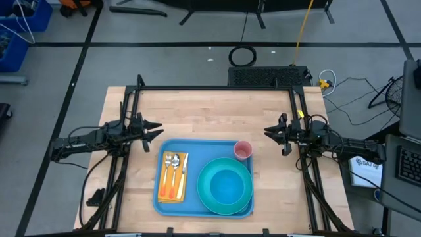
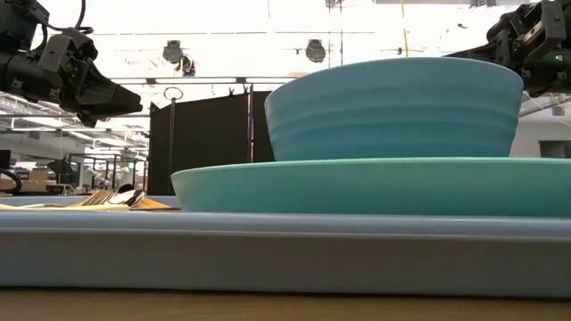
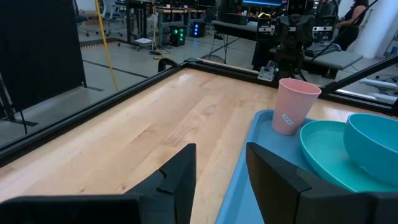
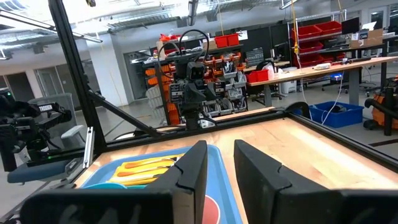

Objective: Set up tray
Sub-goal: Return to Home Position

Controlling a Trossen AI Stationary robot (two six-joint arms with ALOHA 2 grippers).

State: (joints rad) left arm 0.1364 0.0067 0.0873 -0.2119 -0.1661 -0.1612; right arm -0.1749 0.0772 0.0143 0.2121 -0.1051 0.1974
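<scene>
Grippers: left gripper (image 1: 156,131) hangs raised above the wood just beyond the tray's far left corner, its tips aimed toward the tray. The right gripper (image 1: 268,132) hangs at the matching spot off the tray's far right corner, facing back at it.
Left grip: the two dark fingers (image 3: 179,180) stand apart with a clear gap and hold nothing.
Right grip: its fingers (image 4: 191,169) are parted by a narrower gap and also hold nothing.
Tray (image 1: 197,148): light blue with a raised rim and rounded corners, lying flat on the table between the two arms.
Long axis: it runs from the left arm's side to the right arm's side, and the rims sit about square with the table's edges.
On the tray: a yellow napkin (image 1: 173,179) at the left end carries three pieces of cutlery side by side, lying across the tray's short way. A round teal plate (image 1: 205,197) fills the right half, with a teal bowl (image 1: 227,187) on it. A pink cup (image 1: 243,150) stands upright in the far right corner, just beside the plate.
Edges: the tray's near long rim lies close to the table's edge.
Open room: a broad stretch of bare wood lies beyond the tray's far rim, and a narrower strip lies past each short end, bounded by black frame rails (image 1: 217,88).
Surface: a table (image 1: 197,108) of pale wooden planks.
Room: grey floor crossed by dark tape lines lies beyond the far rail, with a coiled cable (image 1: 242,55) on it. Workbenches and red bins stand farther off.
</scene>
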